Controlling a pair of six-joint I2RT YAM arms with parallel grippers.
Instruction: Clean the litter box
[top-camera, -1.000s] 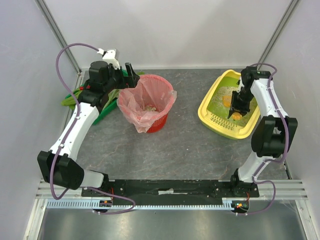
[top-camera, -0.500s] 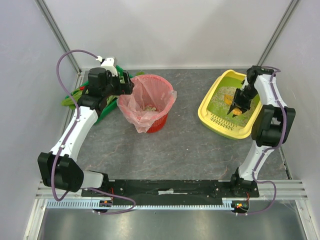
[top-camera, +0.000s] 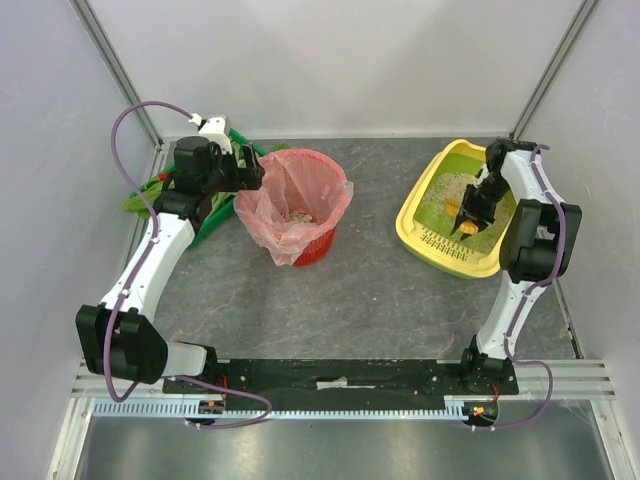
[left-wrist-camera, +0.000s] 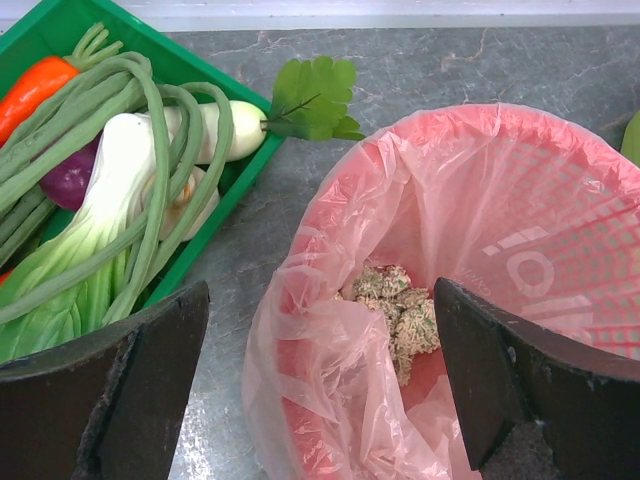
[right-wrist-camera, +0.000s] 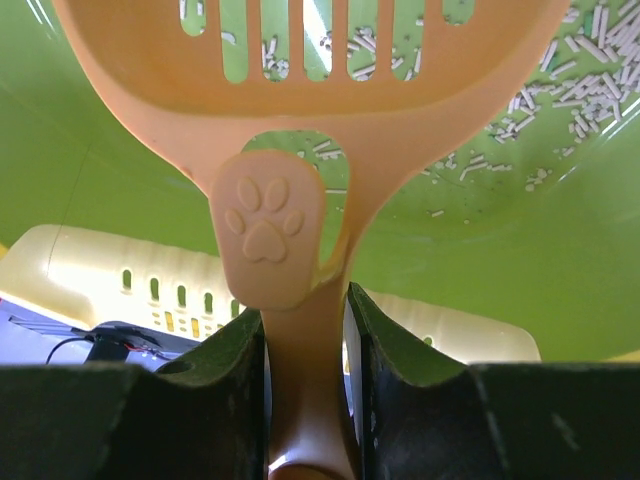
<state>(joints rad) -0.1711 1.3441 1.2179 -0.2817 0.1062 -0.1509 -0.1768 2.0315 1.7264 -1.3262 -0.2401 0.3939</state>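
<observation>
The yellow litter box, lime-green inside with pale litter, stands at the back right; its green wall and slotted rim show in the right wrist view. My right gripper is shut on the handle of an orange slotted scoop with a paw print, held over the box's slotted end. My left gripper is open and empty at the left rim of the red basket, lined with a pink bag. Clumps of litter lie in the bag.
A green tray with long beans, a white radish, a carrot and leafy greens sits at the back left, beside the basket. Grey walls close in the table on three sides.
The right gripper has shifted the scoop within the litter box, ending near the slotted end. The left gripper has drawn in a little toward the basket's left rim.
</observation>
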